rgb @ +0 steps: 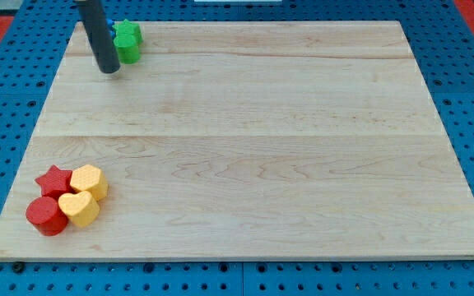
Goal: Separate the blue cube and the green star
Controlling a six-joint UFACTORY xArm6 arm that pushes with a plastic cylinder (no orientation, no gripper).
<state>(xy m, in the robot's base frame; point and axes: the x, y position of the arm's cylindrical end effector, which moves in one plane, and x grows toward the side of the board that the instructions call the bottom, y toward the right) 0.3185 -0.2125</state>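
Observation:
The green star [127, 42] sits at the top left corner of the wooden board [245, 140]. A sliver of blue shows at its left edge behind the rod; this is the blue cube [111, 31], mostly hidden. My tip [109, 69] rests on the board just left of and below the green cylinder, close to or touching it.
A cluster of blocks lies at the bottom left: a red star [53, 180], a yellow hexagon-like block [89, 180], a yellow heart [79, 208] and a red cylinder [46, 215]. The board's edges border a blue pegboard.

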